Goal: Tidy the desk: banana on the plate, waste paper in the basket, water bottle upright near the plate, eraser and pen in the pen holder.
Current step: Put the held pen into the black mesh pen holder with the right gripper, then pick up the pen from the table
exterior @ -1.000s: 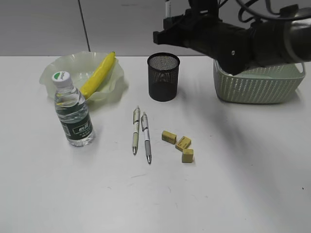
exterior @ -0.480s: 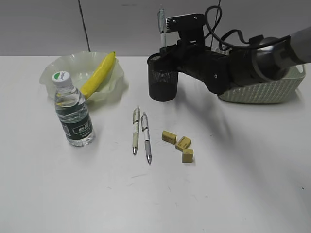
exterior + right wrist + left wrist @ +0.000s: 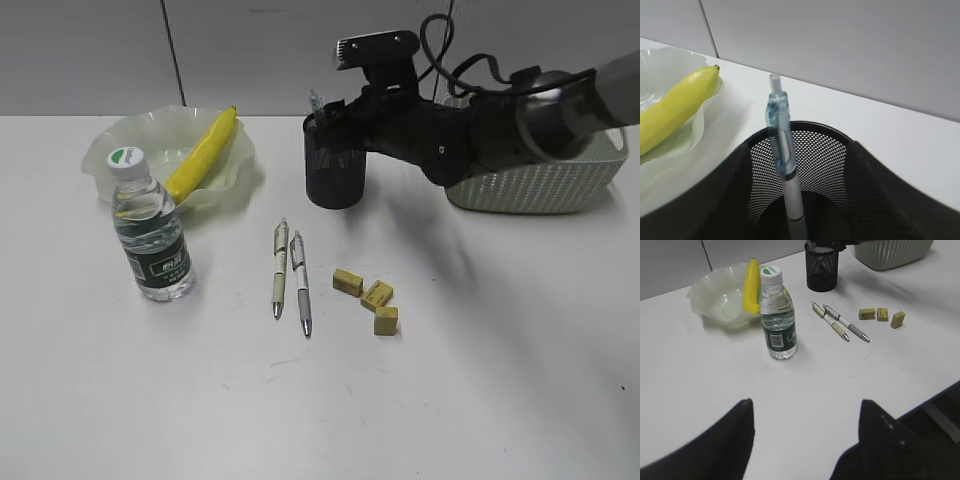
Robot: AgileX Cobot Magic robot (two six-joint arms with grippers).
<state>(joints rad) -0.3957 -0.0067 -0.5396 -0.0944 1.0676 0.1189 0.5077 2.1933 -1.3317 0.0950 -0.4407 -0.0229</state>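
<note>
My right gripper (image 3: 338, 108) hangs open over the black mesh pen holder (image 3: 335, 175). A blue-topped pen (image 3: 782, 130) stands in the holder (image 3: 825, 150) between the spread fingers, touching neither. Two more pens (image 3: 280, 268) (image 3: 301, 283) and three yellow erasers (image 3: 377, 294) lie on the white desk (image 3: 480, 380). The banana (image 3: 205, 152) rests in the pale green plate (image 3: 120, 140). In front of the plate the water bottle (image 3: 150, 235) stands upright. My left gripper (image 3: 806, 402) is open and empty above the near desk. The waste paper is out of view.
The pale green basket (image 3: 530, 180) sits at the back right, partly behind my right arm (image 3: 480, 125). The desk's front edge (image 3: 940, 390) shows in the left wrist view. A grey wall (image 3: 250, 50) runs behind the desk.
My right gripper came down over the pen holder with the pen and opened. The pen went from just above the rim to standing inside the holder. The left arm has not moved.
</note>
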